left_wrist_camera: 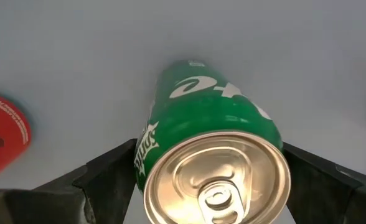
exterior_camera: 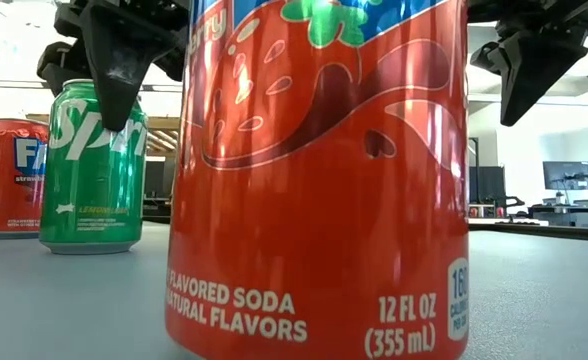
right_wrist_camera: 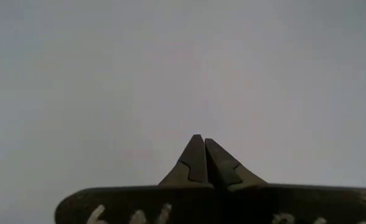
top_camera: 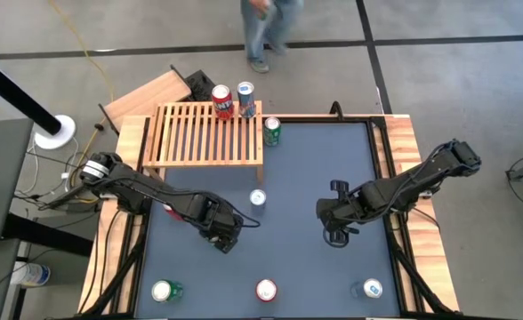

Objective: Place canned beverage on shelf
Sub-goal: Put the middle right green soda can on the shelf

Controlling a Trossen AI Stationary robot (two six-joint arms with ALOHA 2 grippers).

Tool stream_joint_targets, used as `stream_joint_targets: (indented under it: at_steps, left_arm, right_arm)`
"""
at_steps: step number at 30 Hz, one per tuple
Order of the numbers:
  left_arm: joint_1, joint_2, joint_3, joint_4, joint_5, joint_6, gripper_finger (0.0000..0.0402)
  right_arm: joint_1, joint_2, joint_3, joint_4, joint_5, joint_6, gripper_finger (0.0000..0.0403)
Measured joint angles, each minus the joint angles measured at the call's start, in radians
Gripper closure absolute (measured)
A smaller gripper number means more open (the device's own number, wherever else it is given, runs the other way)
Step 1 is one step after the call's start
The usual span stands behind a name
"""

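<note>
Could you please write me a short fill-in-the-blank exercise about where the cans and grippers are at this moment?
1. The can between the fingers of the left gripper is a ___ can.
2. The right gripper holds nothing, and it is ___.
3. The shelf carries ___ cans: a red can and a blue can.

Missing words: green; shut; two
</note>
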Motion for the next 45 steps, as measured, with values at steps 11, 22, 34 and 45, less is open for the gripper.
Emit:
stream_joint_targets:
  at_steps: [11, 22, 34, 45]
  left_arm:
    - [0.000, 0.000, 0.000, 0.020, -0.005, 0.035, 0.0073]
    - [0.002, 0.000, 0.002, 0.023, -0.003, 0.082, 0.0112]
    - [0.050, 0.002, 0.250, -0.139, 0.027, 0.296, 0.0111]
    - [0.154, 0.000, 0.607, -0.497, -0.079, 0.580, 0.0112]
  right_arm:
    - [0.000, 0.000, 0.000, 0.000, 0.000, 0.001, 0.0403]
    - [0.000, 0.000, 0.000, 0.000, 0.000, 0.004, 0.0403]
    - [0.000, 0.000, 0.000, 0.002, -0.008, 0.004, 0.0403]
    - [0.000, 0.000, 0.000, 0.031, -0.024, 0.004, 0.0403]
